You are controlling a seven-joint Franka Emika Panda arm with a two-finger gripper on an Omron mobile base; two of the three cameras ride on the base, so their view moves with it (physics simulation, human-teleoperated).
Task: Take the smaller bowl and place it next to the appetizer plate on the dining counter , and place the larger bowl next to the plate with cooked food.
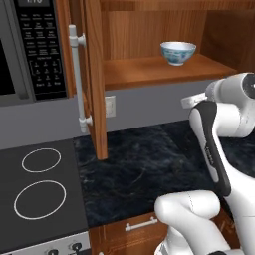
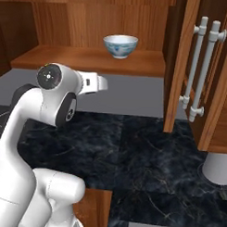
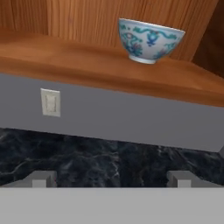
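The smaller bowl (image 1: 178, 52) (image 2: 120, 45) (image 3: 149, 40), white with blue pattern, stands upright on the open wooden cabinet shelf (image 3: 87, 61). My gripper (image 3: 111, 179) is open and empty, its two fingertips (image 3: 43, 178) far apart. It hangs below and in front of the shelf, above the black worktop, aimed at the back wall under the bowl. My arm's wrist (image 2: 95, 83) is level with the shelf's edge, apart from the bowl. The larger bowl, the appetizer plate, the plate with cooked food and the dining counter are out of view.
An open cabinet door (image 1: 92, 74) with a pale handle stands left of the shelf, and another door (image 2: 200, 67) stands right. A microwave (image 1: 30, 50) and a cooktop (image 1: 40, 189) lie at left. A wall outlet (image 3: 50, 103) sits above the black marble worktop (image 1: 144, 169). A pale cylinder (image 2: 217, 167) stands at far right.
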